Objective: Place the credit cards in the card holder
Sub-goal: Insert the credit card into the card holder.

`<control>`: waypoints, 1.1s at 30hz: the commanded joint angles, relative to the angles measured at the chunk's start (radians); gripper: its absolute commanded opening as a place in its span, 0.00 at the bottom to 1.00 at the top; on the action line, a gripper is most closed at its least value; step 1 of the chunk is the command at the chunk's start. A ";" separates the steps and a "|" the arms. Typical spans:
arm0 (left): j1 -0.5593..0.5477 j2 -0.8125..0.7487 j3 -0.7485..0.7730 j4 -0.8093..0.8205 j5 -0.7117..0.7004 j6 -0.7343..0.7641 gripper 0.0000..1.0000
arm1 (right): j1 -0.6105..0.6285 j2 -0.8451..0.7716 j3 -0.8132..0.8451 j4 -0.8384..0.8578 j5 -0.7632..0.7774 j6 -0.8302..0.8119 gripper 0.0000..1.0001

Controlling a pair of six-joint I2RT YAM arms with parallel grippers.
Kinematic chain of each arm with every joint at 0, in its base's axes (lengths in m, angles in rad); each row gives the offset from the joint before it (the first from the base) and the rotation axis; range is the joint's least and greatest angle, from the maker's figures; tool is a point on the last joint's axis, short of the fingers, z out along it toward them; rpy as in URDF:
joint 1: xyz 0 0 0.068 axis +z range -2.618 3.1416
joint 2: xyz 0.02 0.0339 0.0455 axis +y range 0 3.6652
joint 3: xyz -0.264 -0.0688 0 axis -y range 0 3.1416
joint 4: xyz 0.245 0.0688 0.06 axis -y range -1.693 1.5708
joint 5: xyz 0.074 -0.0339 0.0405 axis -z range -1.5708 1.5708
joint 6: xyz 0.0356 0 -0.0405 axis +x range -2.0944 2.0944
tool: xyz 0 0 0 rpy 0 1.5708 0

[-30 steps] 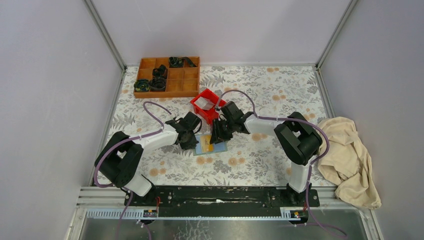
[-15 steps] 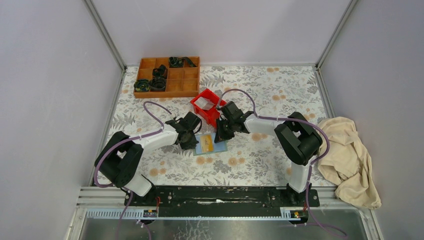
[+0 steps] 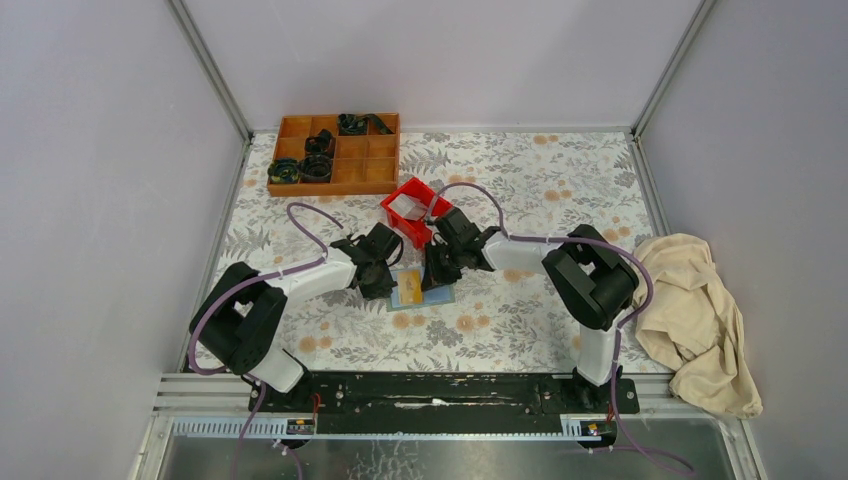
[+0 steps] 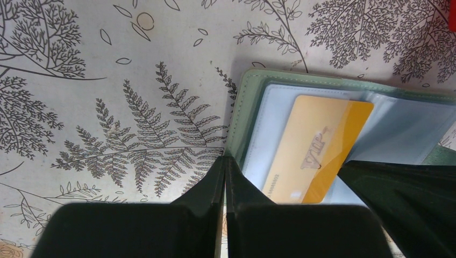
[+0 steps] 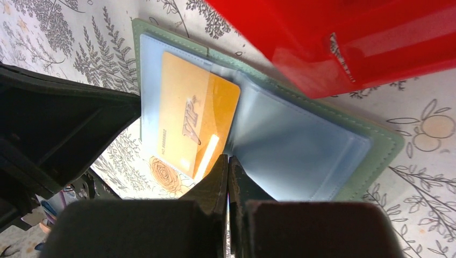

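Contents of floral counter (image 3: 560, 170), itemised:

1. card holder (image 3: 443, 295) – sage-green bifold. It lies open and flat near the middle of the counter, a little toward the near edge, with its pale blue-grey pockets facing up.
2. yellow card (image 3: 409, 290) – gold-orange, printed "VIP". It lies at a slant on the holder's left half, partly tucked under a clear pocket and partly bare.
3. left gripper (image 4: 225, 161) – reaches in from the left edge side. Its fingers are pressed together with nothing seen between them, and the tips sit at the holder's green stitched border.
4. right gripper (image 5: 228, 160) – reaches in from the right edge side. Its fingers are likewise closed against each other with nothing visibly pinched. The tips sit just beside the card's edge, by the holder's fold; whether they touch the card cannot be told.
5. red bin (image 3: 400, 226) – plastic, just beside the holder on its far-edge side. A whitish flat piece lies inside, too small to identify.
6. wooden tray (image 3: 330, 188) – brown, with compartments, at the far left corner. Black items sit in several cells.
7. cloth (image 3: 695, 320) – beige and crumpled, lying past the right edge toward the near right corner.
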 commanded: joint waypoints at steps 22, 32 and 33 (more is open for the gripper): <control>-0.003 0.075 -0.063 -0.041 0.004 0.020 0.03 | 0.054 0.034 0.093 -0.006 -0.025 0.011 0.00; -0.003 0.075 -0.074 -0.035 0.001 0.017 0.03 | 0.056 -0.020 0.065 -0.016 0.047 -0.007 0.00; -0.003 0.075 -0.075 -0.035 0.001 0.017 0.03 | 0.056 -0.026 0.060 -0.016 0.057 -0.007 0.00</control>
